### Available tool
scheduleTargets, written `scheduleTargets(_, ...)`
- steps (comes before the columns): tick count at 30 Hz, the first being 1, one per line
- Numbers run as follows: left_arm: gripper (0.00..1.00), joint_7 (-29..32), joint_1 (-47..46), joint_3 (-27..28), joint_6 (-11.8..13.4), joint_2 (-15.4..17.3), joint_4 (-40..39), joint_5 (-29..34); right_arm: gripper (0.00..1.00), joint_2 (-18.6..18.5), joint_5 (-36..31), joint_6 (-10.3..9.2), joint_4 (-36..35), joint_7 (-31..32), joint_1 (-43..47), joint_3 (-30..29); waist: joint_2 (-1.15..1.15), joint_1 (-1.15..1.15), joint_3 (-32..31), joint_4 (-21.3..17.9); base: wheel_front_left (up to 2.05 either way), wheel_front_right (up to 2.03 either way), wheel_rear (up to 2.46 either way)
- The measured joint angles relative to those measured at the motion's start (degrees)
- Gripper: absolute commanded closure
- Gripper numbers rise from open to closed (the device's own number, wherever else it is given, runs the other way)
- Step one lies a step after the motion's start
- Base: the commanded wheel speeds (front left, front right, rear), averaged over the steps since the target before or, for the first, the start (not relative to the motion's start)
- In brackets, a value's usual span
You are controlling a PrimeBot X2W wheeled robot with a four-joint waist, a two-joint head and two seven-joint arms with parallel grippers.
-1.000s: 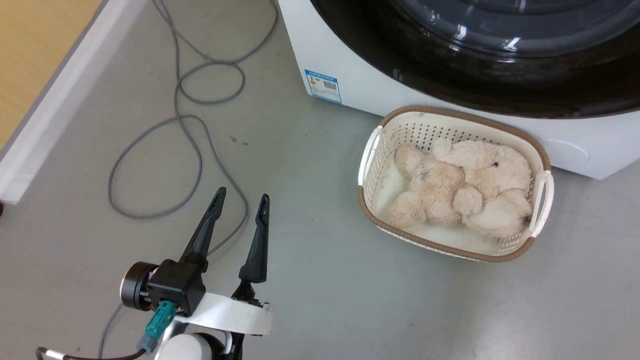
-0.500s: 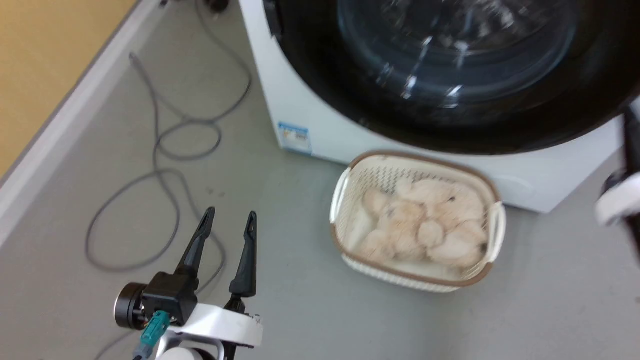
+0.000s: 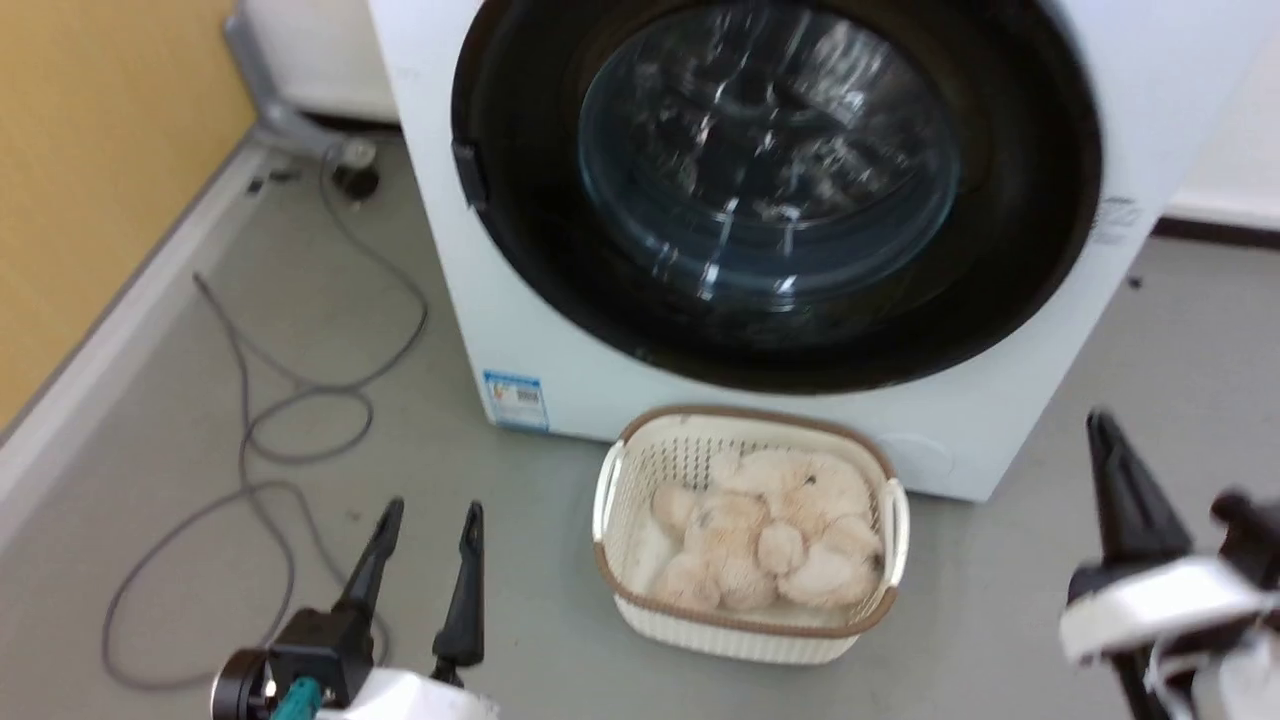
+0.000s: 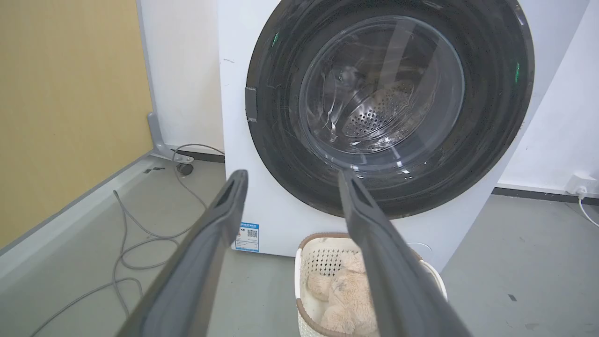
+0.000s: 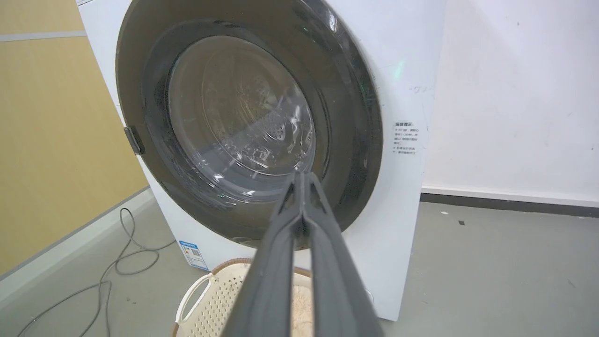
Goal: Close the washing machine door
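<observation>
Glass door (image 3: 775, 180): flush on washer (image 3: 520, 340) front, likely latched
Handling: heavy, stiff, slick; press the black rim, spare the glass
Left gripper (image 3: 432, 508): before washer, fingers spread, empty
Right gripper (image 5: 302, 180): before washer, fingers pressed together, empty

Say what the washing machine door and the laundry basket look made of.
Washing machine door: glossy black rim, probably plastic; clear window, seemingly glass, with bright reflections. Laundry basket: matte cream plastic, judging by moulded perforated walls; brown rim.

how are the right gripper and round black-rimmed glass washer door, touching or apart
Apart: head view shows the right gripper over grey floor, clear of the washer door.
</observation>
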Motion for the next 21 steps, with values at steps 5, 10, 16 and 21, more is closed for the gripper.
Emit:
scheduleTargets(5,0.0,0.0,2.0,0.1,-0.4,0.0,1.1,0.4,1.0,5.0,-5.9,0.0,-5.7,0.0,7.3,-3.2,0.0,0.0,-2.4,-1.6,0.0,0.0,0.0)
scheduleTargets(10,0.0,0.0,2.4,-0.3,-0.8,0.0,2.0,0.9,1.0,7.9,-10.2,0.0,-10.1,0.0,12.4,-5.3,0.0,0.0,-3.1,-2.1,0.0,0.0,0.0)
scheduleTargets(16,0.0,0.0,3.2,-1.1,-0.8,0.0,2.6,1.4,0.0,9.5,-13.0,0.0,-13.9,0.3,16.3,-6.5,0.0,0.0,-3.3,-2.0,0.0,0.0,0.0)
scheduleTargets(21,0.0,0.0,3.2,-1.4,-0.8,0.0,2.6,1.4,0.0,9.7,-13.2,0.0,-14.6,0.9,17.4,-6.6,0.0,0.0,-3.3,-2.0,0.0,0.0,0.0)
